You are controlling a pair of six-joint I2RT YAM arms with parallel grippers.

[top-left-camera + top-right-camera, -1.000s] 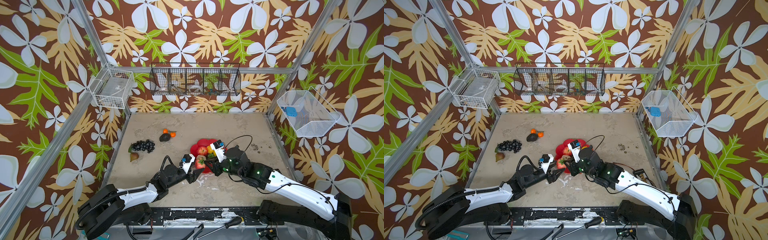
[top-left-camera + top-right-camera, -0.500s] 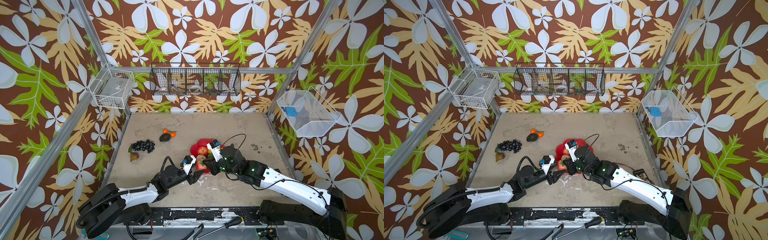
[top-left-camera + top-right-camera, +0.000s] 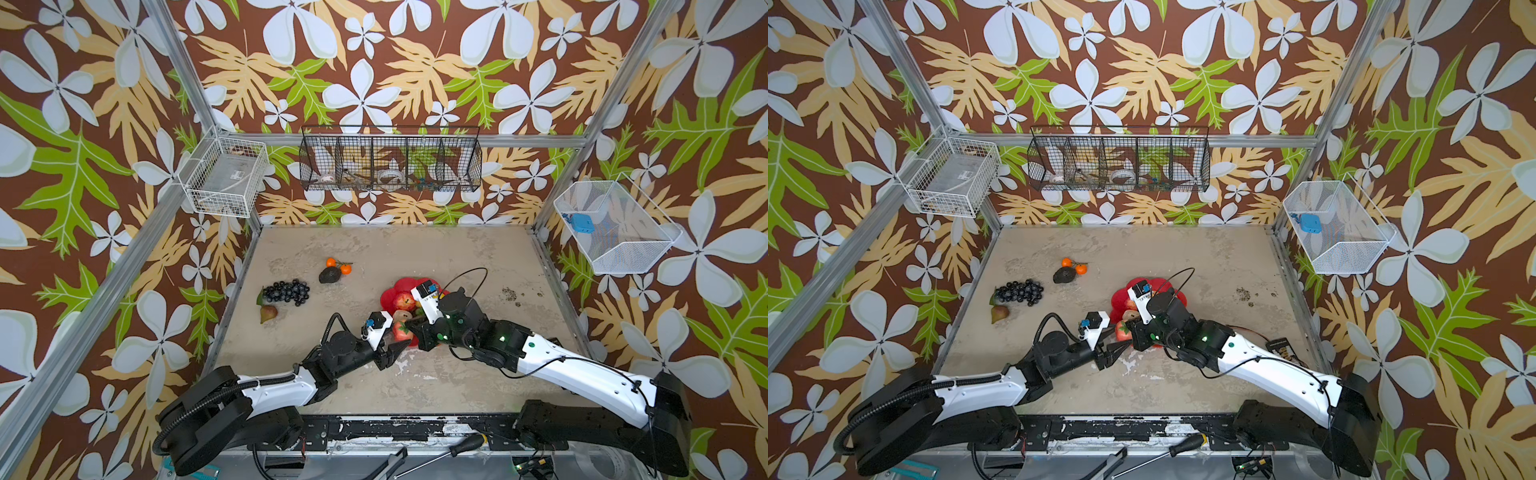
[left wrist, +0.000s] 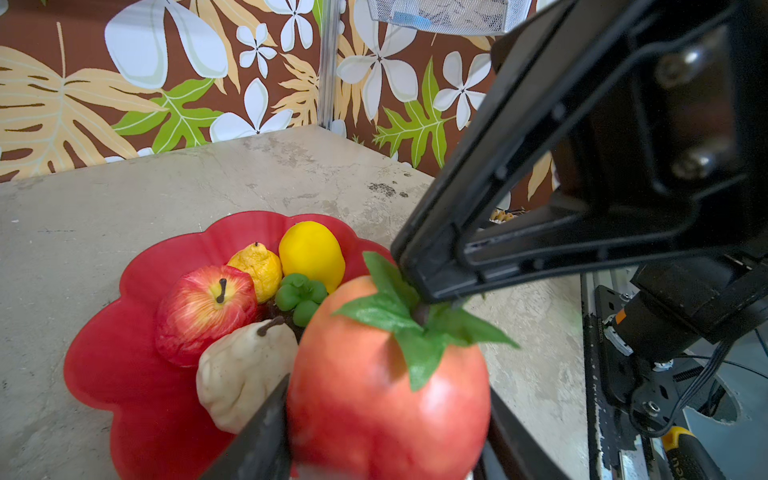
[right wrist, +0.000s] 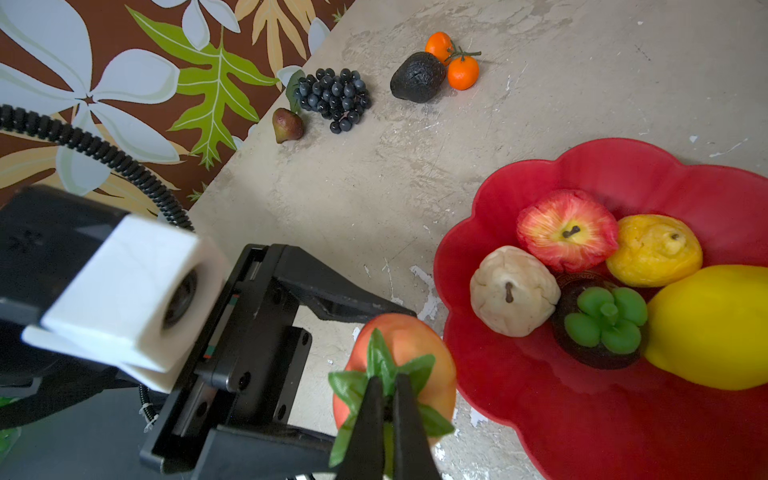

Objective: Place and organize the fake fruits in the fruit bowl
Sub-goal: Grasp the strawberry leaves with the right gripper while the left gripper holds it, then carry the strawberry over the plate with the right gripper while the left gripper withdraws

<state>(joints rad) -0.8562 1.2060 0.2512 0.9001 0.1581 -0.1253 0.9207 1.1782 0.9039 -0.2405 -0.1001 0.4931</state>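
Closing just now, the right claw pinches the leafy crown of the tomato, gripped by the left claw beside the fruit bowl; a handover looks underway.

The red scalloped fruit bowl has the apple, wrinkly lemon, smooth lemon, cream lumpy piece and a dark green-capped fruit all bunched together. The tomato sits just off the rim, clamped in the left gripper, with the right gripper pinching its leaves. Out on the bench: grapes with the pear just beside them, and the avocado touching the stemmed oranges.
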